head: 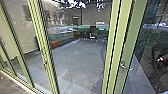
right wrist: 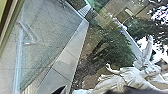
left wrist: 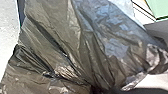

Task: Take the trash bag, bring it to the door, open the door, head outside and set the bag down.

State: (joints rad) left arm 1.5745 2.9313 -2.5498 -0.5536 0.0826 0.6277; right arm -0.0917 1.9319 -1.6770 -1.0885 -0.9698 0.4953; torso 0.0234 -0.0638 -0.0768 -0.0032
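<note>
Trash bag (left wrist: pixel 82 45) near left wrist; metal handle (head: pixel 127 67) on green doorframe (head: pixel 132 37).

Right gripper (right wrist: pixel 97 90) rolled well over, wrist camera's top toward about nine o'clock, dark edges blurred. Left gripper (left wrist: pixel 110 90) mostly hidden, dark edge in left wrist view.

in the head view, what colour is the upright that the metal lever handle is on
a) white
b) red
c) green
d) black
c, since the metal lever handle sits at the right on a pale green upright.
</note>
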